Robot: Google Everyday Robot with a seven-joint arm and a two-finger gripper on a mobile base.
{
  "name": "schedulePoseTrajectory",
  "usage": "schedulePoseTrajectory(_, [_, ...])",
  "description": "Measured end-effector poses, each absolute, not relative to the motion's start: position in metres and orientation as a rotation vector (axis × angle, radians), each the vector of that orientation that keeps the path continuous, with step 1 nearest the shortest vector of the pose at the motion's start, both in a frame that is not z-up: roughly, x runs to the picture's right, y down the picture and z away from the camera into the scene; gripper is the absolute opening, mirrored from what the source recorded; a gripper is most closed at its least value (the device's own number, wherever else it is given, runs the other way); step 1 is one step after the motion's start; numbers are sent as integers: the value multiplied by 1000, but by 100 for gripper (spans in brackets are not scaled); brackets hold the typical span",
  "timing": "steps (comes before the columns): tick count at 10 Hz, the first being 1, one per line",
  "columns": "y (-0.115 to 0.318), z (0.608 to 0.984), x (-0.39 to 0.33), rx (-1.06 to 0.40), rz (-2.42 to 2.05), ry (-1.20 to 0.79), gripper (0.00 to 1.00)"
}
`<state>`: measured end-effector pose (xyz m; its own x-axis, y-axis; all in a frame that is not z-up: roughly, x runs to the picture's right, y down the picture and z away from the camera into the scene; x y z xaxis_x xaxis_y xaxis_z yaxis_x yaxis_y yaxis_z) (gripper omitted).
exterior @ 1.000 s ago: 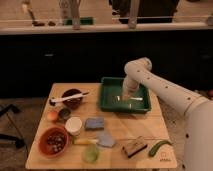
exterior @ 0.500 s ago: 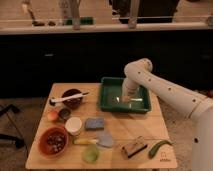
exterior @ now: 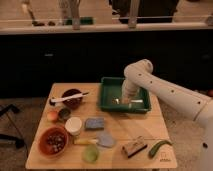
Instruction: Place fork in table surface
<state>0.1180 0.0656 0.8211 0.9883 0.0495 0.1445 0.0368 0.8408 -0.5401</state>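
In the camera view, the white arm reaches down over the green rectangular plastic tray at the far right of the light tan wooden bench, its gripper well above the tray floor. The arm hides the fingers, so their state cannot be told. A small pale glint just beside the gripper may be the slim silver metal fork, hard to make out.

We can read no words, brands or numbers on anything here. A faint dark mark sits at the near right corner of the counter, but we cannot make out what it says. The claw hangs above the green tray, and we see no lettering on it or on the arm.
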Motion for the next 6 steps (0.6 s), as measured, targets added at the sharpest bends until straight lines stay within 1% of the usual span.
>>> schedulePoseTrajectory(6, [77,802,116,-577,-6,-158,0])
